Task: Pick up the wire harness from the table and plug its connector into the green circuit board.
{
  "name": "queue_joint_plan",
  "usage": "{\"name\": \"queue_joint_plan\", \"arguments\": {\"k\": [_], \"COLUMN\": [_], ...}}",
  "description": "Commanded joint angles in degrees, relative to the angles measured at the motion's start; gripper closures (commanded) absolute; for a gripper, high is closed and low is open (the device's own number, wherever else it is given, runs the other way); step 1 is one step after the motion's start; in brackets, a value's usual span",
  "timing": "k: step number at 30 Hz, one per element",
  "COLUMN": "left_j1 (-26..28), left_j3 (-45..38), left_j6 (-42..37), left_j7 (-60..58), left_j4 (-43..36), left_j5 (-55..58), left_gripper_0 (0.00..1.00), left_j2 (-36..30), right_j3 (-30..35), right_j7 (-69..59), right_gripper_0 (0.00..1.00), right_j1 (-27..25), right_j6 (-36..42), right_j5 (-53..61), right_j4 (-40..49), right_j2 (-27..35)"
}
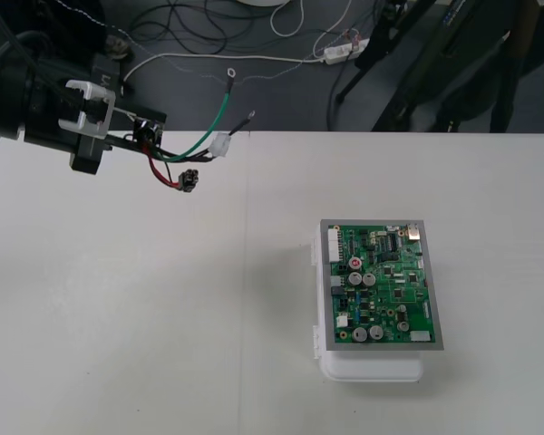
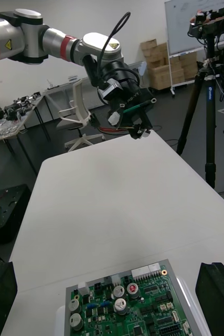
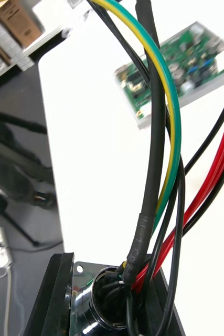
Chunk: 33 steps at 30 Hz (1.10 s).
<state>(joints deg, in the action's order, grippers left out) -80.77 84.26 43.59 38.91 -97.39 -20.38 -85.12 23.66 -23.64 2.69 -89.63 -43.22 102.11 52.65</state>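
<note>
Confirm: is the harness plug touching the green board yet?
Apart. The front view shows the plug dangling from the harness in the left end effector, with bare table between it and the green board.

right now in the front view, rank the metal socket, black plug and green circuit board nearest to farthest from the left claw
1. metal socket: clamped in the left claw, by the table's far left corner.
2. black plug: just to the claw's right, toward the board.
3. green circuit board: farthest, on the table's right half.
</note>
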Motion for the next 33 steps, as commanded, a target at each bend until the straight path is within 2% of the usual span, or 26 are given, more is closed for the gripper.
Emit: {"name": "queue_joint_plan", "arguments": {"k": [1,4,6,16,17,33], "left_j1": [0.2,0.3,2.4,17.9,20.9,37.0], "left_j3": [-2.5,-2.7,-4.5,-25.8,-29.9,-53.1], "left_j6": [7.5,9.9,11.4,17.2,18.2,30.1], "left_j7": [-12.2,-15.0,-16.8,-27.0,-28.9,-48.6], "left_j4": [-0.9,-0.9,-0.8,-0.6,-0.7,-3.2], "left_j5": [-0.2,0.5,1.6,-6.0,-8.1,-25.7], "left_gripper_0": [1.00,1.00,1.00,1.00,1.00,1.00], "left_j2": [-2.2,-2.1,-1.6,3.1,4.6,18.5], "right_j3": [0.9,0.6,0.2,-0.9,-1.4,-1.9], "right_j7": [-2.4,-2.8,-3.0,-4.0,-4.2,-4.7], "right_gripper_0": [0.00,0.00,0.00,0.00,0.00,0.00], "right_j1": [1.4,1.4,1.4,1.5,1.5,1.6], "right_j6": [-0.4,-0.4,-0.4,-0.4,-0.4,-0.4], "right_j5": [1.0,1.0,1.0,1.0,1.0,2.5], "right_j4": [3.2,3.9,4.6,7.1,7.1,7.1], "right_j2": [1.0,0.9,1.0,1.0,1.0,1.0]}}
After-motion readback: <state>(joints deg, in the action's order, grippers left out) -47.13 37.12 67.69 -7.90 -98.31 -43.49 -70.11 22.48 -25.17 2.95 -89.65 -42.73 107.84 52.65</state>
